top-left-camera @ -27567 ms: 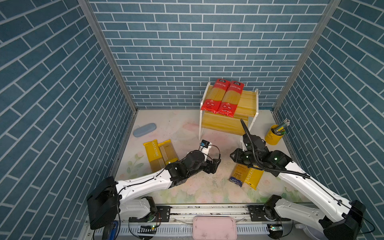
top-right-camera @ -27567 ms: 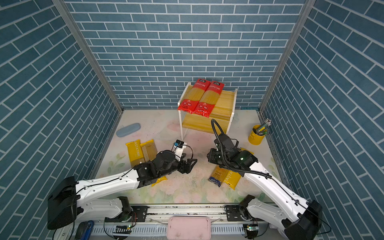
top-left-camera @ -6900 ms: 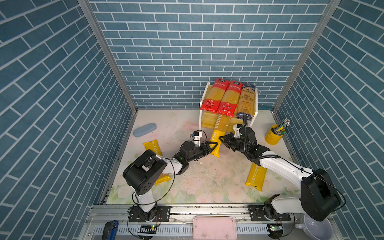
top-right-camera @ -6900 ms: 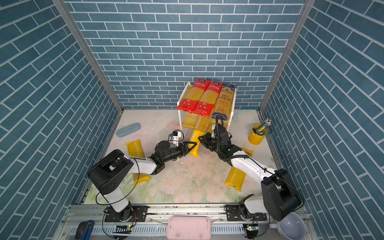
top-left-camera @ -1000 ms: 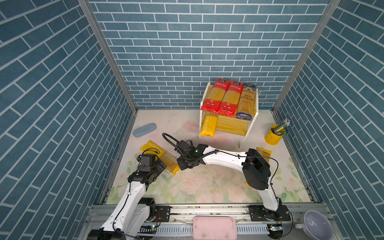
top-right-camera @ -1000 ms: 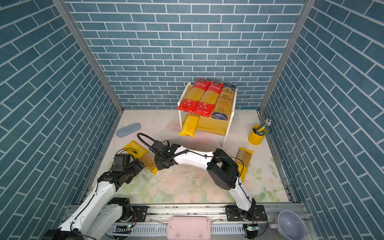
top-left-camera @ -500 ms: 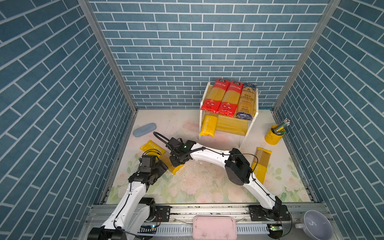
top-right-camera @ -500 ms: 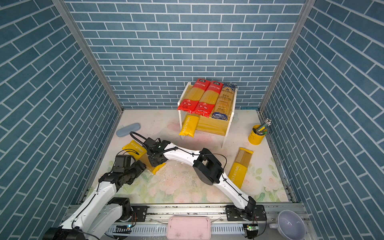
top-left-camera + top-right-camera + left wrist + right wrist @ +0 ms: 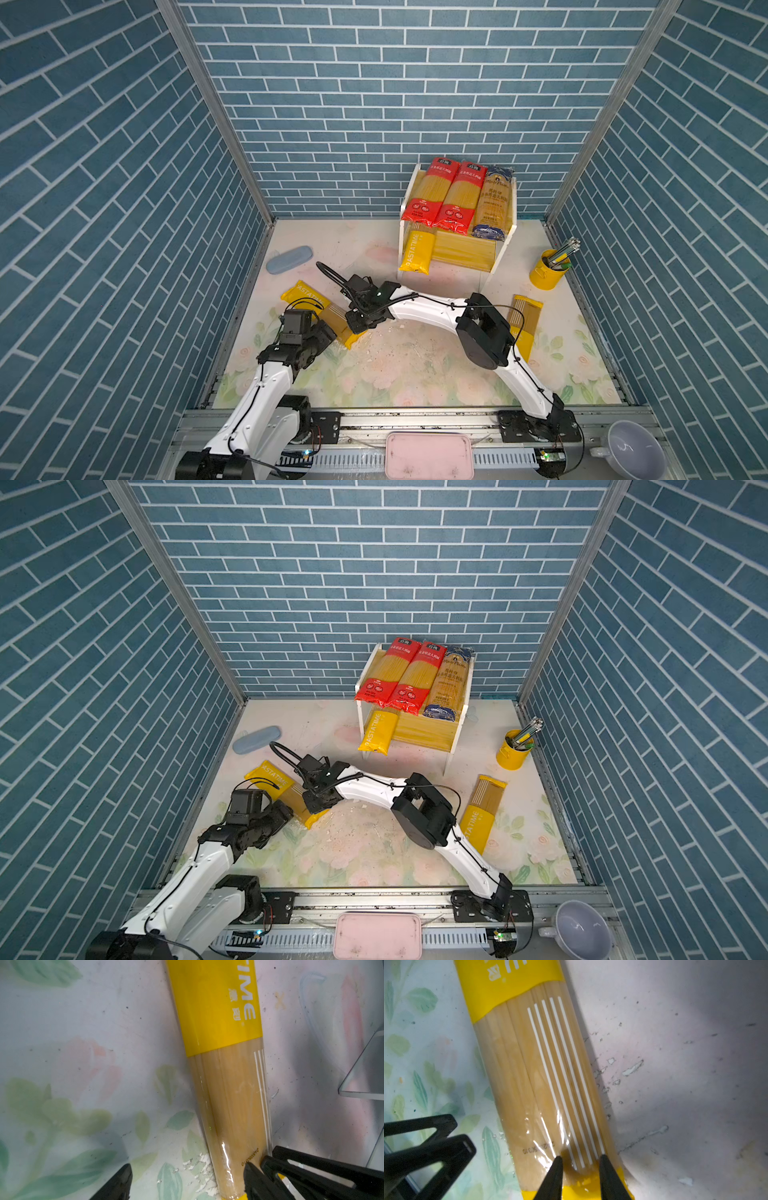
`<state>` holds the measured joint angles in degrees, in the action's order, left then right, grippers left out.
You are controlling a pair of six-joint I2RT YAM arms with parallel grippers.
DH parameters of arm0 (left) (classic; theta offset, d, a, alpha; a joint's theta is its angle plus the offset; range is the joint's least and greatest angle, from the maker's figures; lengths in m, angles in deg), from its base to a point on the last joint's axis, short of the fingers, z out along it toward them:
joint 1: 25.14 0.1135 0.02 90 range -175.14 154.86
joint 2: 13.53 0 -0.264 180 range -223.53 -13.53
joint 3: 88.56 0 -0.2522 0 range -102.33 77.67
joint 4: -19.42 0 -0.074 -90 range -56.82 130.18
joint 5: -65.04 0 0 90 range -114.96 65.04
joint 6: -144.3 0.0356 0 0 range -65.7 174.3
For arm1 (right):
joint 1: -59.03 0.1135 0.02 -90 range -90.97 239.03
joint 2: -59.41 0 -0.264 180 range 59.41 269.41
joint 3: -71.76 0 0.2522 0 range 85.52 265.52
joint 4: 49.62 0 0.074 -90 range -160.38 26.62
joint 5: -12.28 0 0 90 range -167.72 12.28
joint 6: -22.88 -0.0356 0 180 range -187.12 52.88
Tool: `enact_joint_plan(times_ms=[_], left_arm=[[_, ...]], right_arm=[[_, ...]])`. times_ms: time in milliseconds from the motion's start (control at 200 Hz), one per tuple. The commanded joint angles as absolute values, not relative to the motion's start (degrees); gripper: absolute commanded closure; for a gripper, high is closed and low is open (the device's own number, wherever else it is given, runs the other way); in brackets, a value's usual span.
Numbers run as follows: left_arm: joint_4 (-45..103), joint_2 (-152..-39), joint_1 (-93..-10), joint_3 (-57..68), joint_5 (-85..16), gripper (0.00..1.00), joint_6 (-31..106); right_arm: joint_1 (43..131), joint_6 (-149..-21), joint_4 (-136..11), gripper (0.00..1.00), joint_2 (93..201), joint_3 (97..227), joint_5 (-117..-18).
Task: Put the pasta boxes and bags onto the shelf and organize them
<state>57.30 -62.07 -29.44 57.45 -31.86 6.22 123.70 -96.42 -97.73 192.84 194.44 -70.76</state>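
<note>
The shelf (image 9: 505, 245) holds two red packets (image 9: 444, 195) and a blue-ended one (image 9: 493, 203) on its upper board, and a yellow PASTATIME packet (image 9: 415, 253) on the lower. A second yellow packet (image 9: 309, 296) (image 9: 542, 1076) lies on the floor at the left. My right gripper (image 9: 358, 326) (image 9: 580, 1159) reaches across and holds its part-shut fingertips just over this packet's near end, gripping nothing. My left gripper (image 9: 326, 332) (image 9: 187, 1180) is wide open beside it, one finger (image 9: 254, 1180) at the packet's edge. A third yellow packet (image 9: 523, 328) lies on the floor at the right.
A grey-blue case (image 9: 289, 259) lies by the left wall. A yellow cup of utensils (image 9: 547, 272) stands right of the shelf. A pink tray (image 9: 428, 455) and a grey bowl (image 9: 631, 455) sit at the front rail. The right arm's elbow (image 9: 484, 336) hangs over mid-floor.
My right gripper has swung left across the floor and come down over the left packet's near end. The left gripper has also moved left and come down.
</note>
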Motion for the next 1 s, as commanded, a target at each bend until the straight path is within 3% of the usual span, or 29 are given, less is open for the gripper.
enact_joint_plan(times_ms=[0,285,495,765,860,990], left_arm=[[57.79,-62.37,-29.12,55.98,-31.29,0.15,7.5],[56.66,-63.39,-29.1,55.61,-31.15,0.15,8.77],[55.83,-64.04,-29.1,55.07,-31.36,0.15,9.51],[52.49,-63.72,-29.1,56.06,-33.28,0.15,8.66],[51.73,-63.8,-29.1,56.12,-33.46,0.16,8.64],[50.23,-64.51,-29.1,57.16,-33.83,0.16,7.85]], right_arm=[[124.07,-97.18,-105.96,0.69,192.53,187.48,-69.11],[124.23,-98.67,-103.47,0.7,180.34,171.98,-68.52],[123.83,-98.68,-103.58,0.69,175.38,175.2,-70.63],[121.91,-100.47,-99.45,0.6,182.45,186.77,-72.19],[121.55,-100.61,-99.59,0.48,186.87,191.87,-73.98],[121.09,-100.76,-101.16,0.47,192.74,198.44,-72.99]])
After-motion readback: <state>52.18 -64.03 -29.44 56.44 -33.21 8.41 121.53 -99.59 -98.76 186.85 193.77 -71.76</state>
